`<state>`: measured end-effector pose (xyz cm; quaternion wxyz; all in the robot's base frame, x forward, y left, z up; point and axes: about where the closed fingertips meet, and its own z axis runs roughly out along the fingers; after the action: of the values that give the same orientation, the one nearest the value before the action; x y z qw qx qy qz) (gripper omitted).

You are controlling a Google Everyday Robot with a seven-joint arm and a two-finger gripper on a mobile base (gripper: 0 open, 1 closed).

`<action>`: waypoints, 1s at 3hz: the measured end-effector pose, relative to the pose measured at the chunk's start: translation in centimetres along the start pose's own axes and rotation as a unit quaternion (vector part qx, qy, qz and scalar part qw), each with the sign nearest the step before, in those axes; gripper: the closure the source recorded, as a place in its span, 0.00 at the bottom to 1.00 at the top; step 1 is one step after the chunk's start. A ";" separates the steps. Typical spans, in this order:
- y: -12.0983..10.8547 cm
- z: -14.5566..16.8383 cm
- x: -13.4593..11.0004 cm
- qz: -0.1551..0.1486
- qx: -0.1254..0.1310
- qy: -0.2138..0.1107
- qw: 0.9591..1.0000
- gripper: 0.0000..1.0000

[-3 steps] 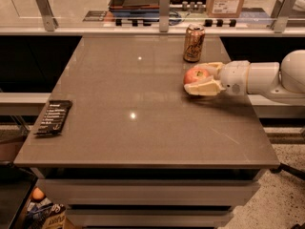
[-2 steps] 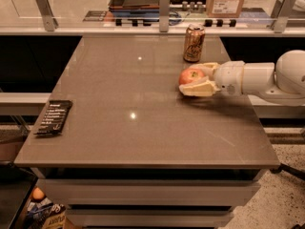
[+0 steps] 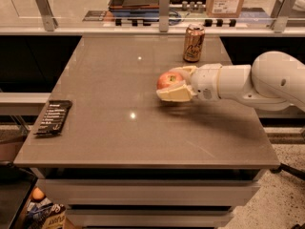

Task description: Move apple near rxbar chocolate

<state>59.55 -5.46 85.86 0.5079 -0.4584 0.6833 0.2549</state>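
Note:
The red apple with yellowish patches is held between the cream fingers of my gripper near the middle of the brown table, slightly right of centre. The white arm reaches in from the right. The gripper is shut on the apple, with one finger in front of it and one behind. The rxbar chocolate, a flat black wrapper with white text, lies at the table's left edge, far to the left of the apple.
A tall bronze drink can stands at the back of the table, behind and right of the gripper. A railing with posts runs behind the table. The table's front edge is near the bottom.
The gripper has carried the apple leftward across the table, away from the can and toward the table's middle.

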 end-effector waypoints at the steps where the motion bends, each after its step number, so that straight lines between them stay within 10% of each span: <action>1: 2.6 1.7 -1.4 0.000 0.001 0.019 1.000 1.00; 3: 7.2 4.6 -4.6 -0.011 -0.056 0.011 0.998 1.00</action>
<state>55.54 3.23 87.68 0.4764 -0.4962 0.6689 0.2819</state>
